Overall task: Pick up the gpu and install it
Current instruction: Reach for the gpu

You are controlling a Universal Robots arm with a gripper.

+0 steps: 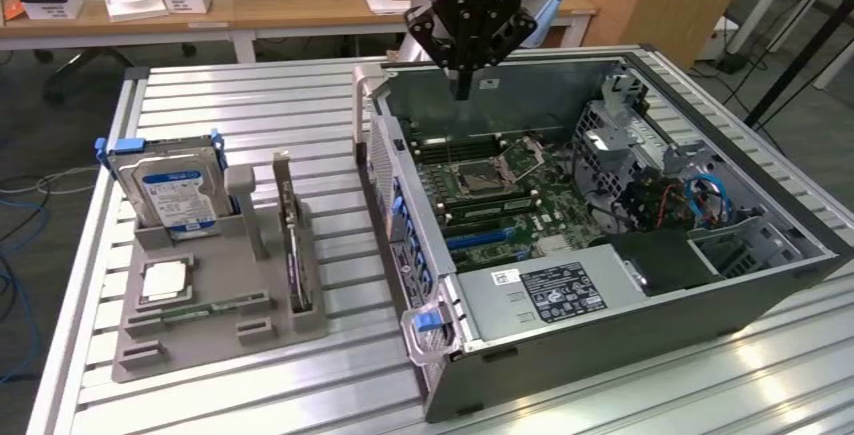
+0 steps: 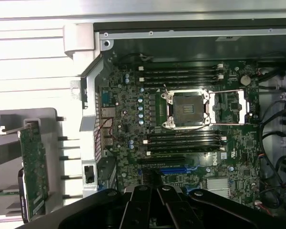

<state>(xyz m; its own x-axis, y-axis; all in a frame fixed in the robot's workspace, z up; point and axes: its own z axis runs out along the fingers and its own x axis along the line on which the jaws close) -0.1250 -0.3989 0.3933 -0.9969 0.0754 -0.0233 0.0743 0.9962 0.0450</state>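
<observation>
The black pincer (image 1: 461, 90) hangs above the open dark grey metal computer case (image 1: 601, 355), near one end wall. Its fingertips are pressed together, pinching nothing, and the green motherboard (image 1: 501, 190) lies below it. The thin dark green gpu (image 1: 291, 245) stands on edge in a grey slotted tray (image 1: 200, 345), well apart, past the case's side wall. A silver hard drive (image 1: 167, 190) stands beside it.

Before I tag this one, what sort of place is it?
Likely a lab bench: an open computer case on a slatted table, a parts holder with a hard drive, office desks behind.
</observation>
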